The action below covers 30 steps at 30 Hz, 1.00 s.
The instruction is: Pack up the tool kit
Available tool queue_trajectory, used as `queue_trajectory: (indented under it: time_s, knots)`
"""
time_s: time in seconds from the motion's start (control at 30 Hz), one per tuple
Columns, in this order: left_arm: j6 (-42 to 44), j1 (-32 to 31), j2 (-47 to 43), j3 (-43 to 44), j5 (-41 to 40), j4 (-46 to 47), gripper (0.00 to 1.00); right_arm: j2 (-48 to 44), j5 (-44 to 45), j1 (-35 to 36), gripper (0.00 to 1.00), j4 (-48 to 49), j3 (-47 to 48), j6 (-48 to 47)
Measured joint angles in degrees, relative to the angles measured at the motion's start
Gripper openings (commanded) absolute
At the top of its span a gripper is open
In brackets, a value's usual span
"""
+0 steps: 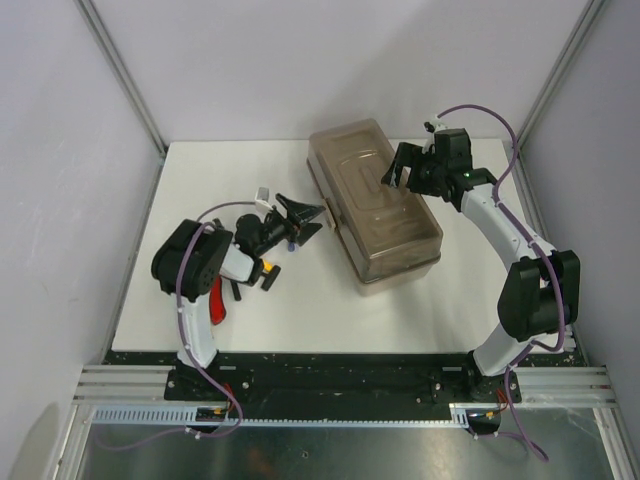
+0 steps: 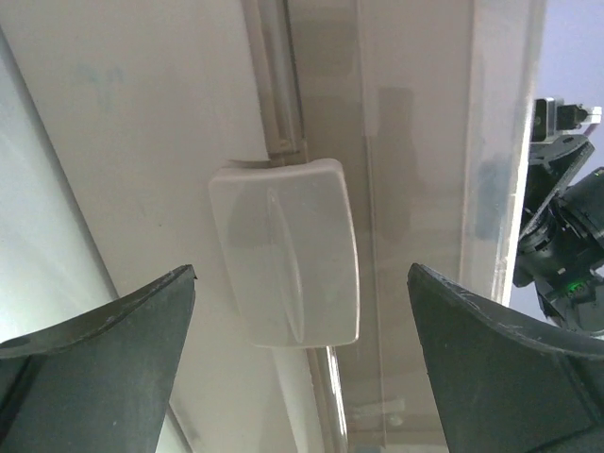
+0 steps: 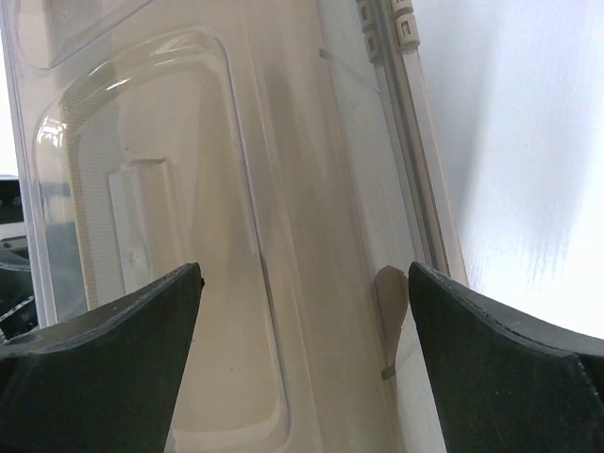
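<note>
The tool kit's beige toolbox [image 1: 375,205] lies slantwise on the table with its translucent brownish lid [image 3: 189,189] down. My left gripper [image 1: 305,215] is open at the box's left side. In the left wrist view the gripper [image 2: 302,272] faces the beige latch [image 2: 288,250], with a finger on either side and not touching it. My right gripper [image 1: 400,170] hovers open over the far right part of the lid. In the right wrist view its fingers [image 3: 305,269] straddle the lid's right edge and a small beige tab [image 3: 389,302]. A red-handled tool [image 1: 215,305] and a black tool [image 1: 235,290] lie by the left arm.
The white table [image 1: 230,180] ends at grey walls on the left, the back and the right. A small yellow part [image 1: 268,268] shows beside the left arm's wrist. The right arm's black wrist [image 2: 566,236] appears beyond the box in the left wrist view.
</note>
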Motion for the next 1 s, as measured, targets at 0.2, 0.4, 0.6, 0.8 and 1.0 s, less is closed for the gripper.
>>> queue_trajectory:
  time_s: [0.2, 0.4, 0.6, 0.8, 1.0]
  knots:
    - [-1.5, -1.2, 4.5, 2.6, 0.0, 0.5, 0.98, 0.0, -0.3, -0.2, 0.93, 0.0, 0.0, 0.5]
    - [-2.7, -1.5, 6.9, 3.6, 0.4, 2.0, 0.92, 0.2, -1.0, -0.5, 0.91, 0.0, 0.0, 0.5]
    - [-2.5, -1.6, 8.1, 5.1, 1.5, 3.1, 0.92, 0.5, -2.0, -0.8, 0.90, 0.2, 0.0, 0.8]
    - [-2.5, -1.7, 9.2, 6.5, 1.2, 3.4, 0.93, 0.7, -2.4, -1.3, 0.87, 0.5, 0.0, 1.9]
    - [-2.9, -1.8, 9.1, 6.5, -0.2, 3.5, 0.84, 0.8, -1.9, -1.3, 0.83, 0.9, -0.2, 3.5]
